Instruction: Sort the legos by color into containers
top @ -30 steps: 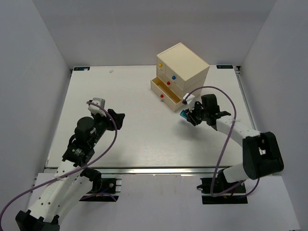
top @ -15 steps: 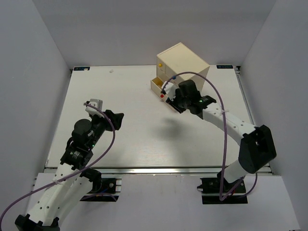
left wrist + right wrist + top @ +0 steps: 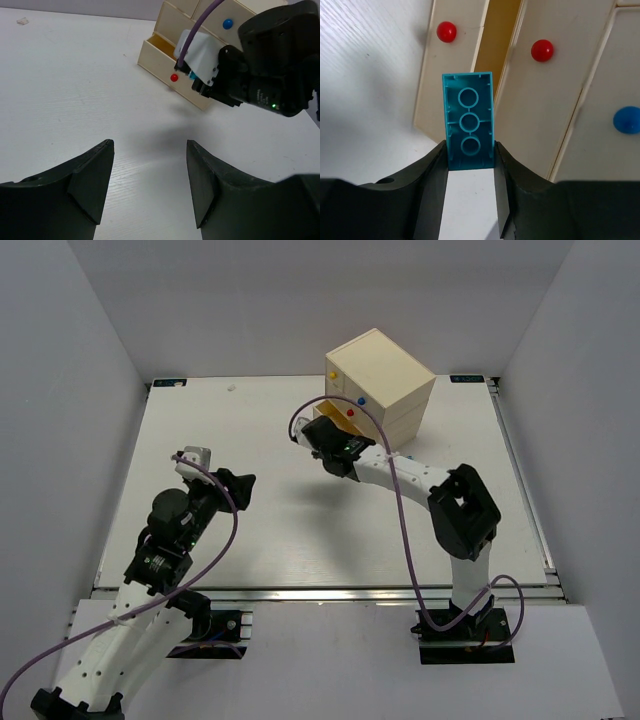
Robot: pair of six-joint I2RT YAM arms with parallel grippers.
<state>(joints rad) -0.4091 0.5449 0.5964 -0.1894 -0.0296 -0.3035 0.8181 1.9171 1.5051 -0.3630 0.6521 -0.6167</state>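
Note:
My right gripper [image 3: 470, 160] is shut on a teal-blue lego [image 3: 468, 122] with its hollow underside facing the camera. It holds the brick just above the front of the pulled-out bottom drawer [image 3: 501, 37] of the cream chest [image 3: 385, 375], between two red knobs [image 3: 446, 31]. In the top view the right gripper [image 3: 318, 435] is at the chest's front left. From the left wrist the lego shows as a teal sliver [image 3: 192, 76]. My left gripper [image 3: 150, 146] is open and empty above bare table, well left of the chest [image 3: 240, 485]. Another teal-blue lego is in view on the table, partly behind the right arm.
The chest stands at the back right of the white table [image 3: 200, 420], with a yellow knob [image 3: 333, 375] and a blue knob [image 3: 360, 400] on its upper drawers. The right arm's purple cable [image 3: 400, 500] loops over the table. A small white speck [image 3: 232, 387] lies at the far edge.
My right arm has swung left from the chest's right side to the front of the open bottom drawer, carrying the teal-blue lego. The left arm has barely moved.

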